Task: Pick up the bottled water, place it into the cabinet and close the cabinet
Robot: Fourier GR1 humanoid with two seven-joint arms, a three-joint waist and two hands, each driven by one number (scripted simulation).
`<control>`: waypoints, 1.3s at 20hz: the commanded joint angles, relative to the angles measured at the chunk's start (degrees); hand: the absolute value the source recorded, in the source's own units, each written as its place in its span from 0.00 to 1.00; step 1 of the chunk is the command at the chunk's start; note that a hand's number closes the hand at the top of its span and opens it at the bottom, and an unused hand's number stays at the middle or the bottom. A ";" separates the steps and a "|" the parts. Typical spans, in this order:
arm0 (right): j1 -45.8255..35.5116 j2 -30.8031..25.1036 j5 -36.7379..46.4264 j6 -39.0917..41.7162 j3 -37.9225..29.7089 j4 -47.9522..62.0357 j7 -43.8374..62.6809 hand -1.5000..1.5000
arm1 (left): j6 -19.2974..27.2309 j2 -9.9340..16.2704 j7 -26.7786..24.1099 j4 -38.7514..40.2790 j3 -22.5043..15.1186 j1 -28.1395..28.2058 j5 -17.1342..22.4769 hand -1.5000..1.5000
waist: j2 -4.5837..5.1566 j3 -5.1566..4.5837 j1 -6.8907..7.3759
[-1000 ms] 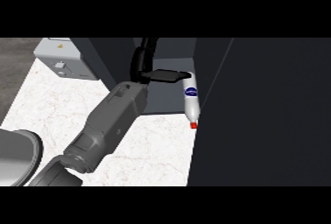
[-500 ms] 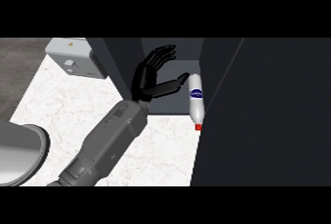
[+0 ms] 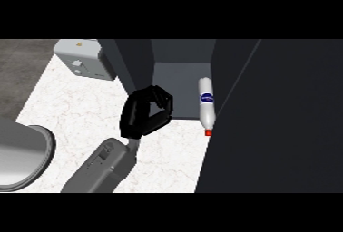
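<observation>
While the water bottle (image 3: 207,105) lies in the cabinet (image 3: 175,74), the left hand (image 3: 144,113), at its 9 o'clock, has fingers curled on nothing.

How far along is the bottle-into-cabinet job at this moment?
Done: the bottled water lies on its side at the cabinet opening, red cap outward, its cap end apparently over the marble counter. In hand: nothing; the one hand in view is curled and empty, left of the bottle. Which hand it is I cannot tell. Left: likely pushing the bottle fully in and closing the dark door, which stands open.
</observation>
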 commanded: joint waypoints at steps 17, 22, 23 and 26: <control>-20.69 18.32 6.64 -3.18 23.99 6.55 22.65 1.00 | -4.02 17.82 -2.75 -35.03 3.89 36.20 0.10 1.00 | 0.60 -0.06 -0.55; -34.84 22.53 10.22 -6.64 26.02 12.74 27.17 1.00 | -5.34 18.69 -1.11 -36.09 5.78 36.60 1.45 1.00 | 0.66 -0.15 -0.08; -33.38 22.49 14.48 -8.53 29.22 14.08 24.05 1.00 | -6.85 19.87 -2.74 -36.37 6.08 40.38 1.74 1.00 | 0.44 -0.14 -0.13; -38.91 22.41 14.79 -12.35 27.34 16.39 25.11 1.00 | -11.44 21.64 -4.30 -34.75 9.36 41.01 3.86 1.00 | 0.64 -0.19 -0.19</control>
